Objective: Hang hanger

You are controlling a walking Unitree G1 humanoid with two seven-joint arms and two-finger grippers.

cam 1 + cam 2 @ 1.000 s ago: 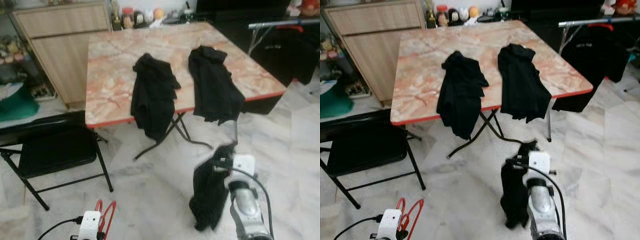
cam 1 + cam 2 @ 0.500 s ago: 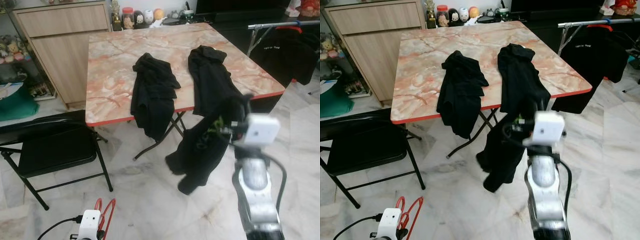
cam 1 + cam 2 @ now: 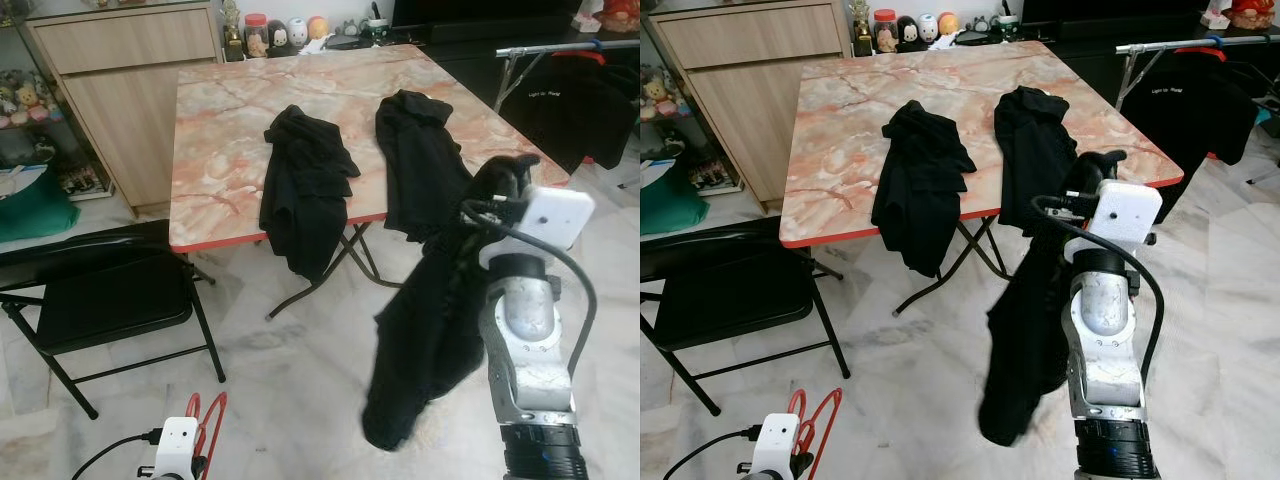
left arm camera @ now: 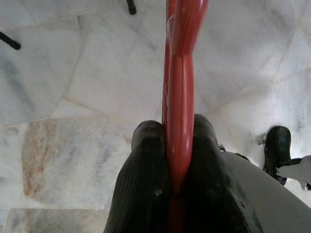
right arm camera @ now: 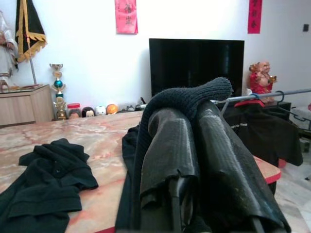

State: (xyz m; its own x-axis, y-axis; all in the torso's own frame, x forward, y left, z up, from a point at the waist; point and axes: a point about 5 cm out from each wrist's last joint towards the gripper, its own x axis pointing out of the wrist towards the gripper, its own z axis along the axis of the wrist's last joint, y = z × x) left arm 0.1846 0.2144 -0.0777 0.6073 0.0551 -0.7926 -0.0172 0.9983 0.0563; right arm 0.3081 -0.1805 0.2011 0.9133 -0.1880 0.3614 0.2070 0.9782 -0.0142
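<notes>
A red hanger [image 4: 181,87] is pinched between my left gripper's [image 4: 177,141] two black fingers, low over the marble floor; its loop shows at the bottom left of the eye views [image 3: 212,425]. My right gripper [image 3: 500,190] is raised in front of the table's near right corner, shut on a black garment [image 3: 425,330] that dangles from it toward the floor. In the right wrist view the garment's knit edge [image 5: 192,97] drapes over the fingers [image 5: 218,145]. Two more black garments [image 3: 305,185] [image 3: 425,170] lie on the marble-top table [image 3: 220,130], hanging over its front edge.
A clothes rail [image 3: 560,47] at the back right carries a black shirt [image 3: 560,105] on a red hanger. A black folding chair [image 3: 100,300] stands to the left of the table, a wooden cabinet [image 3: 130,80] behind it. Open marble floor lies between me and the table.
My right arm has swung up and to the right, lifting the black garment from near the floor to table height. The left gripper with the red hanger has stayed low.
</notes>
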